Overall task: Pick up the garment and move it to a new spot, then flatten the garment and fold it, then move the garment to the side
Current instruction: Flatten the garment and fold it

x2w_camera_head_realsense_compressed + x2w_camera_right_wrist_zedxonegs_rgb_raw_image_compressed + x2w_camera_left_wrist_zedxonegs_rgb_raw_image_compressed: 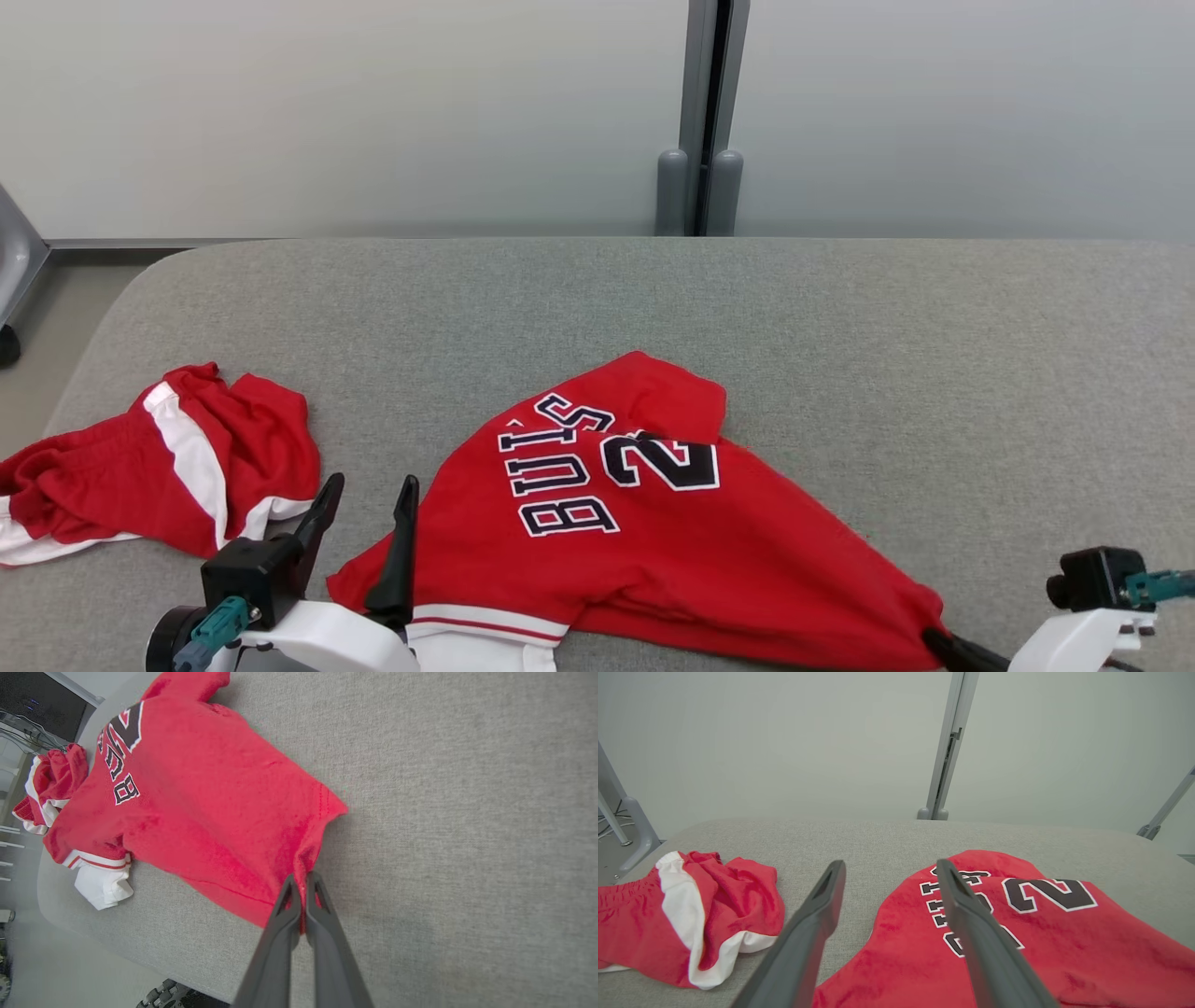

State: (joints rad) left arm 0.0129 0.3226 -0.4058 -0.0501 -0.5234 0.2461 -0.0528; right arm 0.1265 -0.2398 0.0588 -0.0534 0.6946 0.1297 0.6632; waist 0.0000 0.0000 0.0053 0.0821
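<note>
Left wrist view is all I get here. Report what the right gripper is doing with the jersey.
Observer: The right gripper is shut on the edge of the red jersey, at the end far from the lettering.
Operator: Describe how the cloth runs to that pinch.
Observer: In the head view it narrows to a point at the fingertips, bunched rather than spread flat on the grey table.
Operator: Check the near side for anything I miss.
Observer: A white part of the jersey lies crumpled close to the table's near edge, just past a red-and-white striped band.
</note>
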